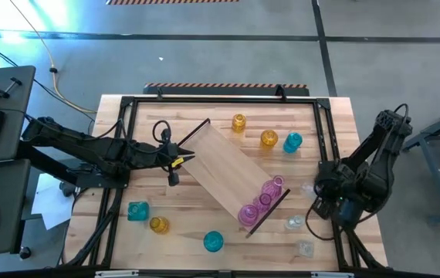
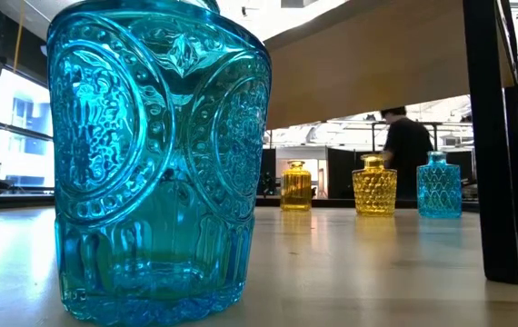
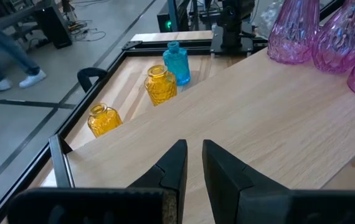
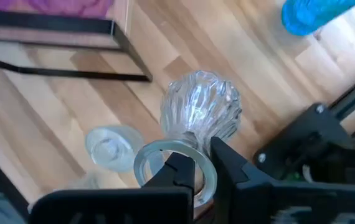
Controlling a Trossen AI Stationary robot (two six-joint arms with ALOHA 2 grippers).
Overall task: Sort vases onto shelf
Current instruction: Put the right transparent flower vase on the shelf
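Where the shelf (image 1: pixel 224 166) slants, pink vases (image 1: pixel 260 202) crowd one end.

Pink vases (image 1: pixel 260 202) cluster on the shelf (image 1: pixel 228 174) (lying diagonally).

The high view looks straight down on the whole table (image 1: pixel 127 104); the low view sits at tabletop level, almost touching a teal vase (image 2: pixel 154 159), facing the room. Each wrist view looks past its own fingers; the left one shares the shelf (image 3: pixel 277 118) and 12 o'clock vases with both.
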